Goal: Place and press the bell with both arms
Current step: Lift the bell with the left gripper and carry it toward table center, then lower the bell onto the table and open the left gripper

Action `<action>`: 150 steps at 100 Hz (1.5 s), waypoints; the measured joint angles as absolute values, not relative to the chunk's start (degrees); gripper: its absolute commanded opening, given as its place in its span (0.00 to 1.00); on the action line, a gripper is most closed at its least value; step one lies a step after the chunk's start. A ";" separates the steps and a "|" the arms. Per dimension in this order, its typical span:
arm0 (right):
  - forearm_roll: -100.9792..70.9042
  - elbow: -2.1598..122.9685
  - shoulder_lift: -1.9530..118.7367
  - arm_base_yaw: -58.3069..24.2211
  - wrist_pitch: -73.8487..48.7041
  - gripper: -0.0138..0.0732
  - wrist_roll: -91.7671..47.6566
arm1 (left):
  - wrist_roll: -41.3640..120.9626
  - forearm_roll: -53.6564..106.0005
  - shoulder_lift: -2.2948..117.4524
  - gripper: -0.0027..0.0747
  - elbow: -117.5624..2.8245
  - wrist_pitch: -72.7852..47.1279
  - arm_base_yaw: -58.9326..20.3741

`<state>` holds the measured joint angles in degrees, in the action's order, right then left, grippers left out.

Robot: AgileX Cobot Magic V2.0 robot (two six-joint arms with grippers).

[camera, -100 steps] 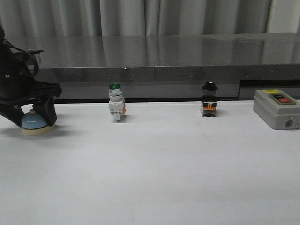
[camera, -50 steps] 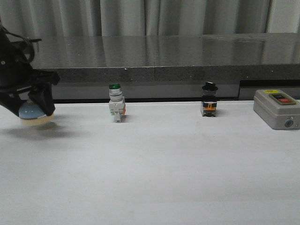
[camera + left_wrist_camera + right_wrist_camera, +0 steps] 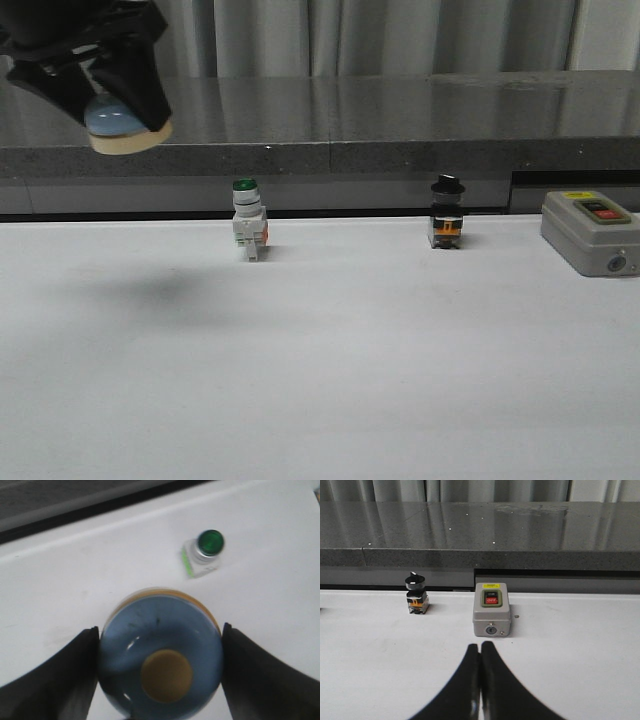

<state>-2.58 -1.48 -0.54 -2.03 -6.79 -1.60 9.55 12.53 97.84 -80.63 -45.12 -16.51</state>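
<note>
Fingers of the left hand (image 3: 118, 95) grip the bell (image 3: 124, 128) by its two sides; in the left wrist view the dark fingers (image 3: 55, 677) press against the blue dome (image 3: 161, 650), with the cream button showing on top between them. The bell hangs high in the air, well above the table (image 3: 320, 380), over its far left part, and a soft shadow lies on the white surface below.

Just to the right of that shadow, near the far edge, stands the green-capped switch (image 3: 248, 232). Further right along the same edge is the black-capped switch (image 3: 446, 212), and at the far right corner sits the grey box (image 3: 590, 232) with its red and black buttons.

The right hand (image 3: 480, 680) is out of the front view; its own camera shows the fingers pressed together with nothing between them, low over the table in front of the grey box (image 3: 491, 610).

The step in hand looks like the carry: the bell is lifted but not yet placed. The next move calls for bringing it down level onto a bare patch of table, away from the switches, opening the left hand, and then having the right hand come over to push the button.
</note>
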 measured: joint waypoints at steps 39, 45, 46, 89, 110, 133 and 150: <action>-2.58 -1.48 -0.54 -2.03 -6.79 0.09 -1.60 | 9.97 12.53 103.85 0.39 -81.33 -41.67 -31.18; -2.58 -1.48 -0.54 -2.03 -6.79 0.09 -1.60 | 9.97 12.53 105.88 0.39 -81.91 -41.20 -32.63; -2.58 -1.48 -0.54 -2.03 -6.79 0.09 -1.60 | 9.97 12.53 106.11 0.39 -82.07 -41.19 -32.97; -2.58 -1.48 -0.54 -2.03 -6.79 0.09 -1.60 | 9.97 12.77 118.31 0.39 -87.31 -39.85 -37.16; -2.58 -1.48 -0.54 -2.03 -6.79 0.09 -1.60 | 9.97 12.77 120.46 0.39 -87.63 -40.06 -37.16; -2.58 -1.48 -0.54 -2.03 -6.79 0.09 -1.60 | 9.97 12.88 121.01 0.71 -87.63 -40.81 -37.16; -2.58 -1.48 -0.54 -2.03 -6.79 0.09 -1.60 | 10.03 13.01 121.01 0.92 -87.75 -40.96 -37.16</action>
